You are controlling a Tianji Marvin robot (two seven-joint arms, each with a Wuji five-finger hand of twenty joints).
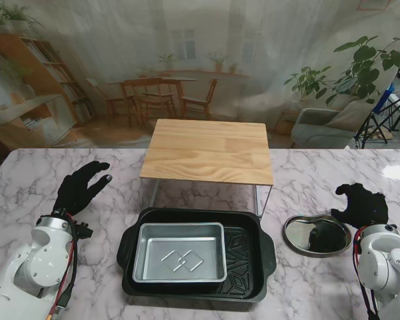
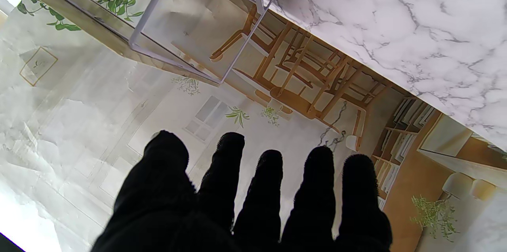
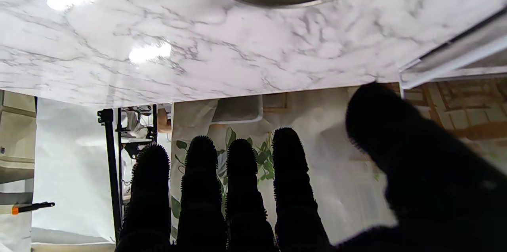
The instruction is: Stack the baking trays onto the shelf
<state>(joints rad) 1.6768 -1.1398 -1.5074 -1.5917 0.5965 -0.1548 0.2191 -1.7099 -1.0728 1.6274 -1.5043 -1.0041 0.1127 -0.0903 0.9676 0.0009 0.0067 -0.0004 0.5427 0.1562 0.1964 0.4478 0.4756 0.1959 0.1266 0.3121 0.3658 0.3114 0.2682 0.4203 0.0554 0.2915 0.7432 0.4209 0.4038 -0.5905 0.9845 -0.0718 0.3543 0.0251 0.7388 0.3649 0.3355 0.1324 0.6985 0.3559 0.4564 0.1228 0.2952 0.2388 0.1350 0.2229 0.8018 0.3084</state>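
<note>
2 hands [image 1: 80, 187] [image 1: 361, 205] spread wide, empty.

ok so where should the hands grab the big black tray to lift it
Probably by the two lip handles that jut from the short ends of the black tray, left hand coming in from the left end, right hand from the right. It is wide, and the silver tray sits inside it, so a two-sided hold should keep it level.

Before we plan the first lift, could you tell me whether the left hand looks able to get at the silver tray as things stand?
Probably yes. The left hand is open, holding nothing, and bare table lies between it and the silver tray. That tray sits uncovered inside the black tray, whose rim the fingers must clear.
</note>
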